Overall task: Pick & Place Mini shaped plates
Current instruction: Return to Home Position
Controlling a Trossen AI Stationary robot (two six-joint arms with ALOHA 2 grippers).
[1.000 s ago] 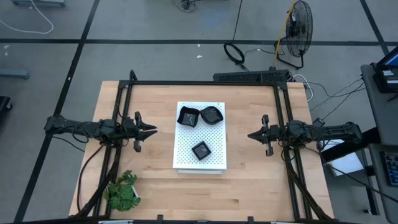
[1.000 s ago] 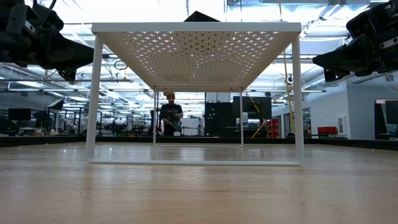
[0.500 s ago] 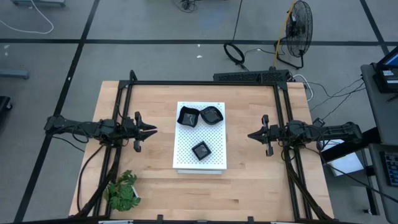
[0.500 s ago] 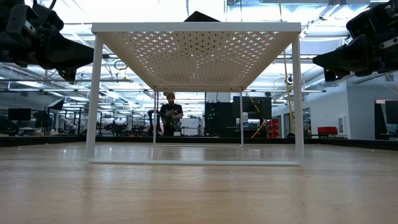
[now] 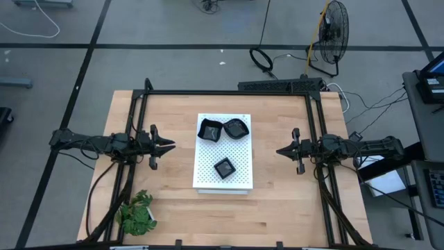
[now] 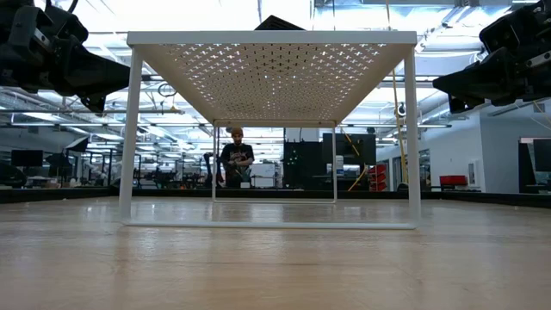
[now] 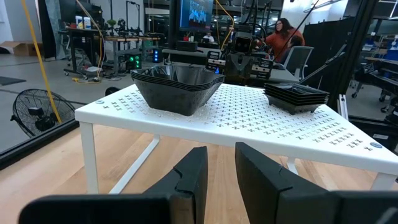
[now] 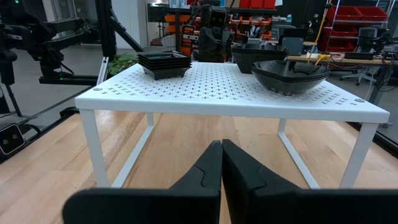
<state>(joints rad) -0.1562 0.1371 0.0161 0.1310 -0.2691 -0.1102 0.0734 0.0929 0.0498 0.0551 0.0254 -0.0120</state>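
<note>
Three stacks of glossy black mini shaped plates rest by their bases on a white perforated stand at the table's middle. Two stacks of deeper dishes stand at its far end. A stack of small square ones sits nearer the front. My left gripper hovers level to the left of the stand. It is open by a narrow gap with nothing in it. My right gripper hovers level to the right of the stand, shut and empty.
A small potted plant stands at the table's near left corner. Black frame rails run along the far edge and both sides. The stand stands on thin white legs with room beneath. A person stands far behind the table.
</note>
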